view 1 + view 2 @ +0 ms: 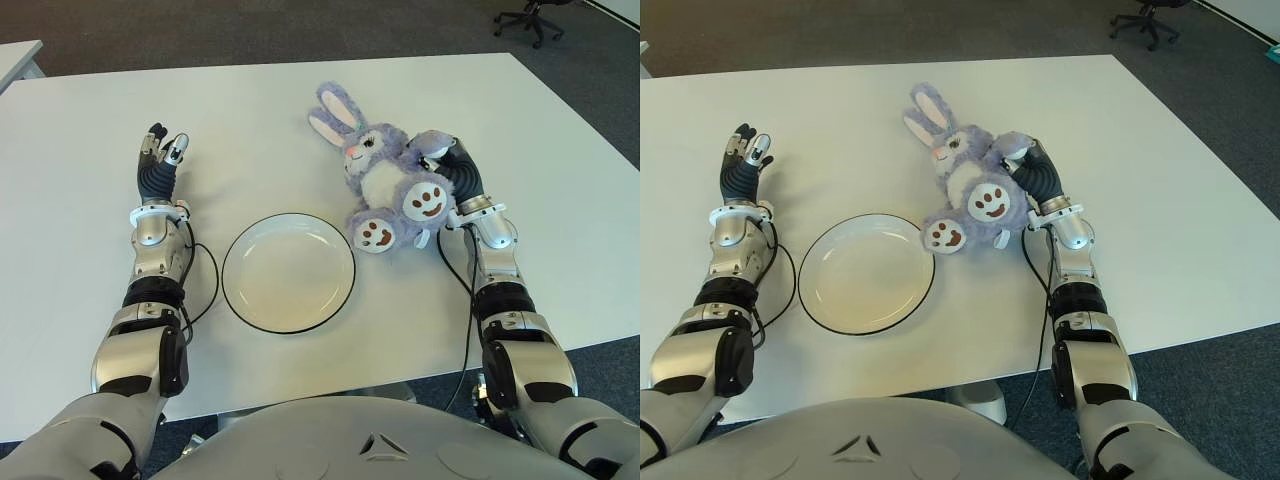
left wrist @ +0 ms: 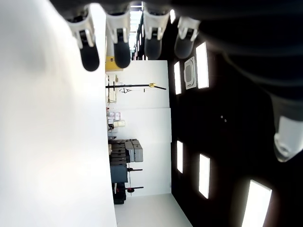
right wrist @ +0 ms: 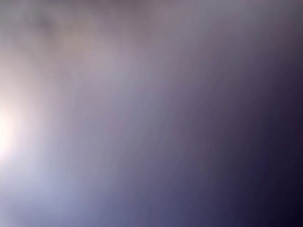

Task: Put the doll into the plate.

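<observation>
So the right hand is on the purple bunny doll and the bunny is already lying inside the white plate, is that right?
Not quite. The right hand is on the purple bunny doll, but the left eye view shows the bunny lying on the table beside the white plate, at its right, one foot near the rim. The plate holds nothing.

One plush purple-and-white rabbit doll (image 1: 385,180) with long ears is counted. One round white plate with a dark rim (image 1: 288,272) is seen. One white rectangular table (image 1: 90,130) and part of another white table are present. Two metallic robot hands with dark fingers are counted, the left hand (image 1: 160,160) and the right hand (image 1: 455,170). One black wheeled office chair (image 1: 530,18) is partly seen on the floor beyond the table.
</observation>
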